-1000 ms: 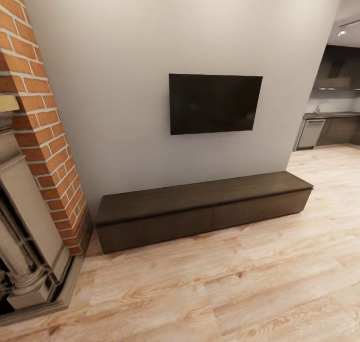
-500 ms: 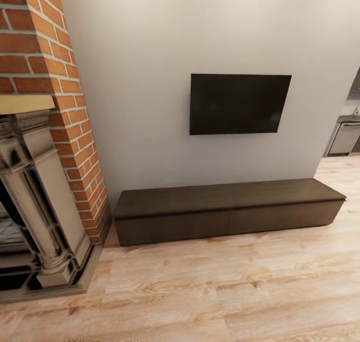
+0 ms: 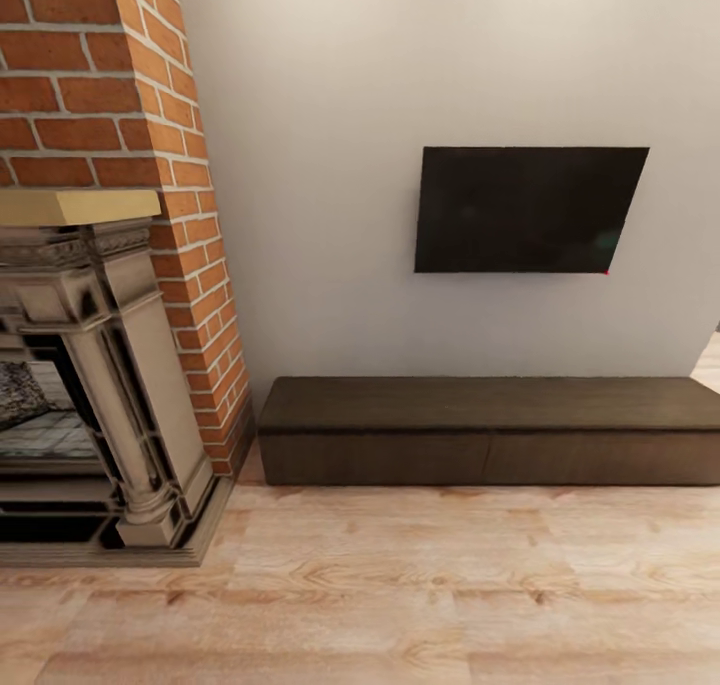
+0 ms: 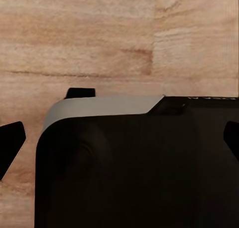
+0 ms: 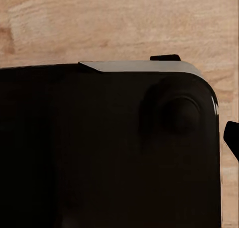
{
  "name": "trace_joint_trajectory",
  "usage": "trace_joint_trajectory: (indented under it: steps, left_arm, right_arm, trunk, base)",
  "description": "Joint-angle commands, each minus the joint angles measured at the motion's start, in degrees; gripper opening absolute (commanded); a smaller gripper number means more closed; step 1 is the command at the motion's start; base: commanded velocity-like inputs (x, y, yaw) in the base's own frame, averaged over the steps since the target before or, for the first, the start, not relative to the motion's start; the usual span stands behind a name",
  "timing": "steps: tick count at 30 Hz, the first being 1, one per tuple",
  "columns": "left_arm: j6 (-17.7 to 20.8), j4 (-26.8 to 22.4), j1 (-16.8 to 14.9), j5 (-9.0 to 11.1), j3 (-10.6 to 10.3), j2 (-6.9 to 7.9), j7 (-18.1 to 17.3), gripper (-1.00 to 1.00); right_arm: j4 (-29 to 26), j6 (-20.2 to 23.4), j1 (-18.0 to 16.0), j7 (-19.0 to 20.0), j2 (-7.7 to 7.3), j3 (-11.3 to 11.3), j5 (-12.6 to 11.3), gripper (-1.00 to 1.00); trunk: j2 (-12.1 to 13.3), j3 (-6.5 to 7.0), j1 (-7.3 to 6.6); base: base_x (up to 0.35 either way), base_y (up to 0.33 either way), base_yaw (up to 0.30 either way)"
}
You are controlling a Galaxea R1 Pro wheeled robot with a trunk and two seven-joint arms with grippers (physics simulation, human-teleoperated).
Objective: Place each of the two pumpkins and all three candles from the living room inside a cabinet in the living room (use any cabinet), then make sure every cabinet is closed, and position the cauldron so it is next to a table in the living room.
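Note:
The cabinet point(image 3: 490, 430) is a long, low dark-brown unit against the pale wall, seen in the head view at centre right, and both wide drawer fronts sit flush and closed. In the left wrist view my left gripper point(image 4: 119, 140) hangs over the wood floor. Its dark fingertips point(image 4: 11, 143) are far apart at the two frame edges, with nothing between them but the robot's black base. In the right wrist view my right gripper point(image 5: 119, 138) shows one fingertip point(image 5: 232, 138) at the frame edge, also over the base.
A brick chimney point(image 3: 110, 85) with a stone fireplace point(image 3: 110, 395) and its low hearth step stands on the left, jutting past the cabinet's end. A dark TV point(image 3: 525, 210) hangs on the wall above the cabinet. Light wood floor point(image 3: 400, 585) stretches in front.
The camera has swung left: the fireplace has come further into the picture, the cabinet and TV have slid right, and the kitchen at the right edge has left the picture.

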Motion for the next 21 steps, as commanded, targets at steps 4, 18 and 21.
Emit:
trace_joint_trajectory:
  steps: [4,18,21]
  left_arm:
    - [-0.29,0.04,-0.03,0.01,0.52,0.13,-0.06,1.00]
    - [-2.54,0.12,-0.03,-0.05,0.71,0.08,-0.06,1.00]
    - [-2.55,0.12,-0.03,-0.04,0.68,0.09,-0.06,1.00]
  right_arm:
    - [0.05,-0.60,-0.03,0.12,0.00,-0.10,-0.97,1.00]
    - [0.05,-2.40,-0.03,0.59,-0.04,0.01,-0.53,1.00]
    - [0.05,-4.02,-0.03,0.56,0.01,0.03,-0.64,1.00]
  trunk:
    - [-0.03,-0.06,0.02]
    - [-0.03,-0.06,0.02]
    - [-0.03,-0.06,0.02]
  base:
    - [0.197,0.140,0.027]
    - [0.014,0.009,0.001]
    - [0.039,-0.002,0.000]
